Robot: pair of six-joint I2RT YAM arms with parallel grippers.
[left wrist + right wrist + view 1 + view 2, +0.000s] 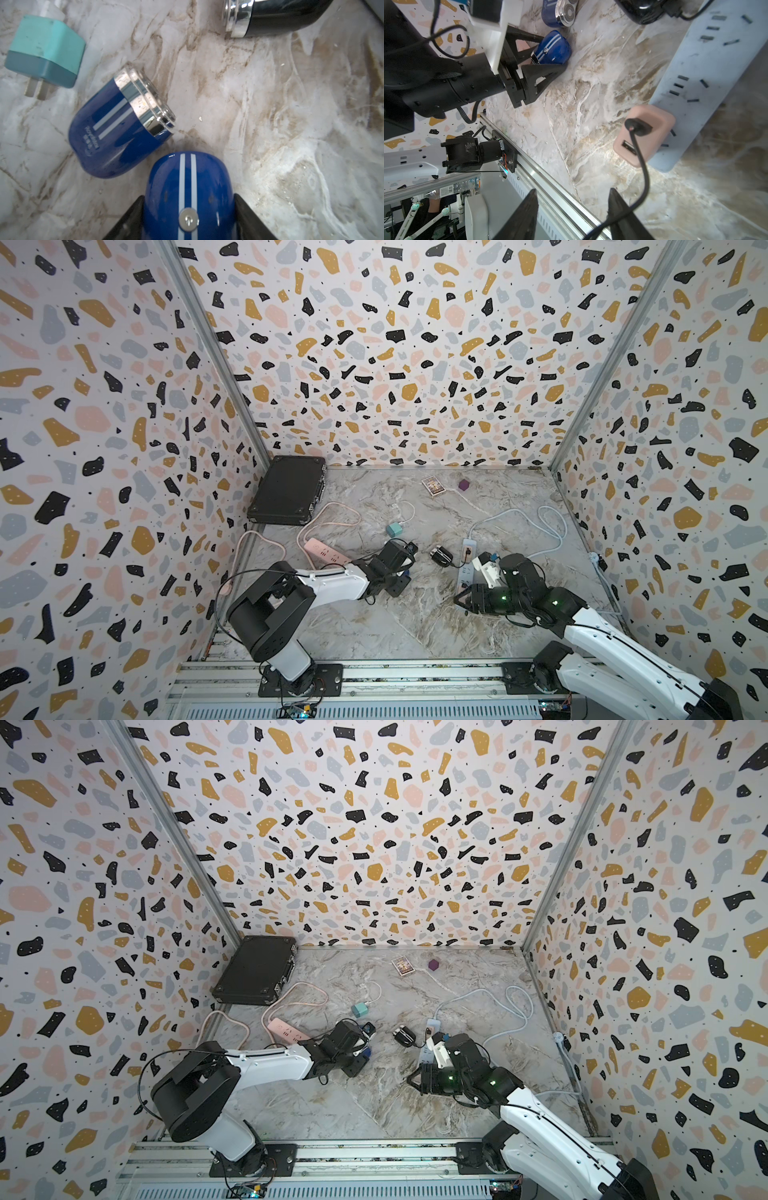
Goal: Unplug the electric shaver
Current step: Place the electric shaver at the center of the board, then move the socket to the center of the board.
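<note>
The black electric shaver lies mid-table, and its black cable runs to the far end of a light blue power strip. A pink adapter rests against the near end of the strip; its prongs are hidden, so I cannot tell whether it sits in a socket. My right gripper hangs open just short of the adapter, its cable crossing one finger, nothing between the jaws. My left gripper has a finger against each side of a blue shaver resting on the table.
A second blue shaver and a teal adapter lie just beyond the left gripper. A pink power strip sits to the left, a black case in the back left corner, and a card box and purple cube at the back.
</note>
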